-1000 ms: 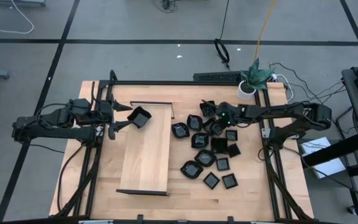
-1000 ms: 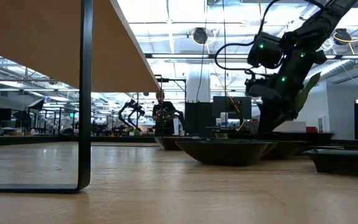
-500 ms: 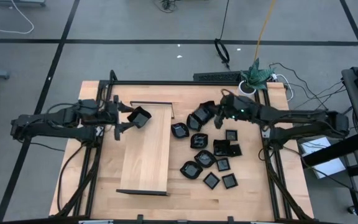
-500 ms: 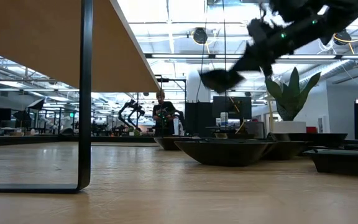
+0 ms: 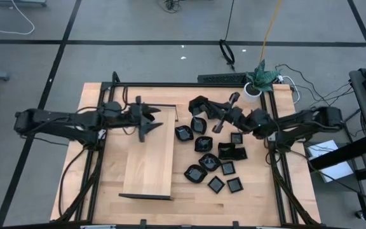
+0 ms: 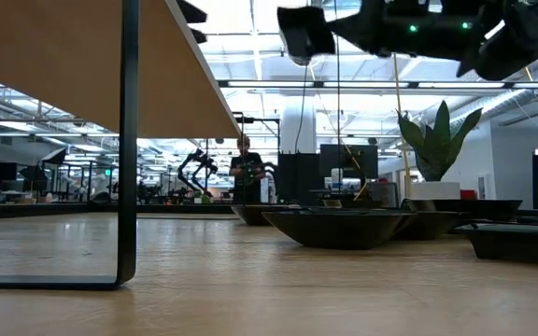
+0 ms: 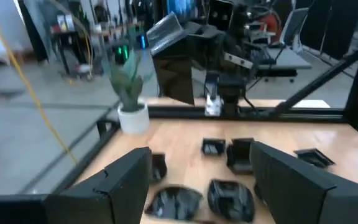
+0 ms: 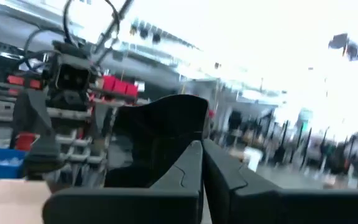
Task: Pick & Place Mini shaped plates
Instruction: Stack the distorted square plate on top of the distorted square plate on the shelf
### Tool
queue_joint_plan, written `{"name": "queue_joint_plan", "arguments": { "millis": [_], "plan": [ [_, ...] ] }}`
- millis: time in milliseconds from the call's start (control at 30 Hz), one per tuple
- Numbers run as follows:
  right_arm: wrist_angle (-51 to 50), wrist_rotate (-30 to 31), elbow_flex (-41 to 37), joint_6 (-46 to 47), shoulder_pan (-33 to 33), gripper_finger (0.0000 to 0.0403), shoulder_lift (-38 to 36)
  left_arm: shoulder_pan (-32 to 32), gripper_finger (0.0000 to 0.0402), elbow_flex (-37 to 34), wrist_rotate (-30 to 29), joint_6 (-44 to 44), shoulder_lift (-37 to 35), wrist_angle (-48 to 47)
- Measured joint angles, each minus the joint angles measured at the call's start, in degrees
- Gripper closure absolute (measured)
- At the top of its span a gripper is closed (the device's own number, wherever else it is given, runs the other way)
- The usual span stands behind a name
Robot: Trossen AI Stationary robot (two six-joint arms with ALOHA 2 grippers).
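Observation:
Several glossy black mini plates (image 5: 215,156) rest on the table to the right of a raised pale wooden board (image 5: 148,159). In the low view, two of them (image 6: 344,227) sit base down on the wood. My right gripper (image 5: 210,109) is shut on one black plate (image 5: 199,105) and hangs high over the table, between the board's far end and the cluster. My left gripper (image 5: 146,119) is open above the board's far end. Nothing shows between its fingers (image 7: 197,183). I cannot tell whether a plate lies under it. My right gripper pinches the black plate by its rim (image 8: 194,146) between its two fingers. The fingers reach roughly level from the table's right side. The plate (image 8: 166,134) stands upright beyond the fingertips and is lifted clear of the table, as the low view (image 6: 304,28) shows.
The board stands on black metal legs (image 6: 127,140), with open space beneath it. A potted plant (image 5: 254,86) sits at the far right corner. Black frame rails (image 5: 273,152) run along both sides of the table. Bare wood lies near the table's near edge (image 5: 189,203).
My right gripper has risen from among the plates with one plate, lifting it clear. It has carried the plate up and toward the table's far left, tipping from pointing down to about level. My left gripper has moved right, over the board's far end.

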Motion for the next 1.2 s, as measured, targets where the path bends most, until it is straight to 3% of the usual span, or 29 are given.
{"name": "queue_joint_plan", "arguments": {
  "millis": [167,300,800,933,1067,1200],
  "plan": [
    [3.14,0.11,5.27,-10.66,2.71,0.0403,6.42,-0.97,0.0131,0.0,-5.88,4.53,7.4,15.98],
    [4.34,0.17,10.22,-16.02,3.69,0.0403,10.44,-0.98,0.0131,0.0,-7.83,6.24,11.69,23.14],
    [3.84,0.11,20.24,-20.29,3.19,0.0403,19.42,-1.0,0.0131,0.0,-6.79,6.38,13.31,28.2],
    [3.94,0.3,20.23,-21.05,3.21,0.0403,19.54,-1.07,0.0132,0.0,-10.22,6.25,13.39,28.22],
    [4.38,3.1,20.23,-22.61,3.25,0.0403,19.18,-1.62,0.0163,0.0,-16.74,6.22,13.38,28.71],
    [4.31,2.95,20.23,-22.45,3.29,0.0403,19.18,-1.76,0.024,0.0,-21.18,6.11,13.38,30.03]
  ]
}}
